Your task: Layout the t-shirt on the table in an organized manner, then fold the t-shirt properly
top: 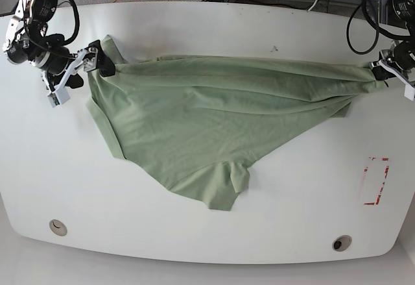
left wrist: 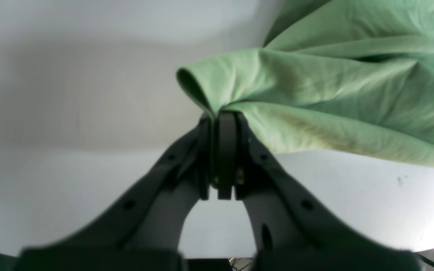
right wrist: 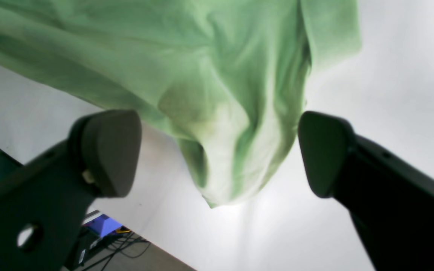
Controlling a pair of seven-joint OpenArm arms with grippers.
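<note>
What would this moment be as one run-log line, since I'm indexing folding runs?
left gripper: shut on t-shirt | right gripper: open around cloth | t-shirt: wrinkled, unfolded | table: under shirt

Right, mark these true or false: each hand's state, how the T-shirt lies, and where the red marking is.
1. The left hand pinches the T-shirt. True.
2. The right hand is shut on the cloth. False: its jaws stand wide apart, with cloth visible between them.
3. The T-shirt is neatly folded. False: it is spread out with wrinkles.
4. In the base view, the red marking is on the right side of the table. True.
</note>
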